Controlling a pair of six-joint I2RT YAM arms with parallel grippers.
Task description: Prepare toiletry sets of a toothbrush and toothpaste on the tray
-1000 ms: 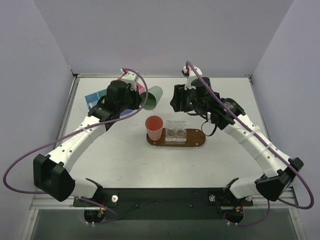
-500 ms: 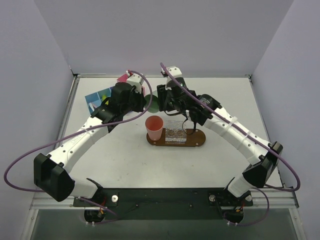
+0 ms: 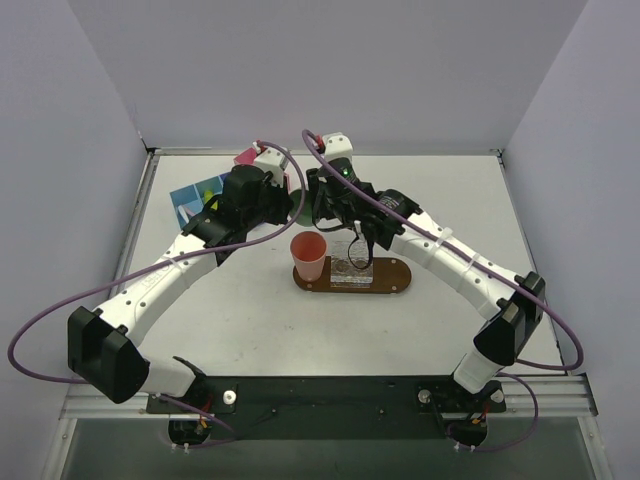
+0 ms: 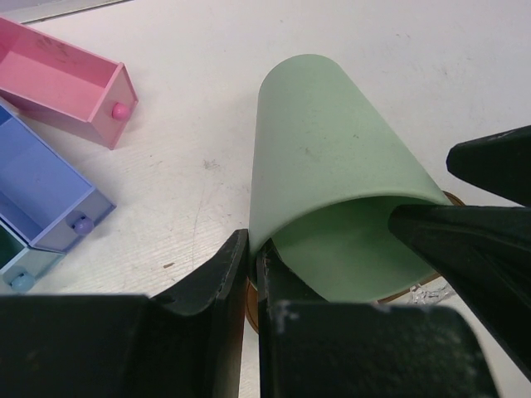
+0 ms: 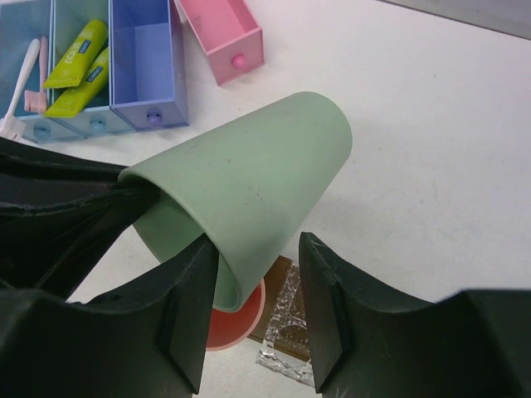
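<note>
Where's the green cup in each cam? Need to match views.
Top external: green cup mostly hidden where the two arms meet, upper centre.
Left wrist: centre, mouth facing the camera.
Right wrist: centre, between the right gripper fingers.
Shared landmark: pink bin, seen in all three.

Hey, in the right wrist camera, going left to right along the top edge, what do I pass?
toothbrushes → toothpaste tubes → purple-blue drawer → pink drawer. The green cup sits well below the top edge.
</note>
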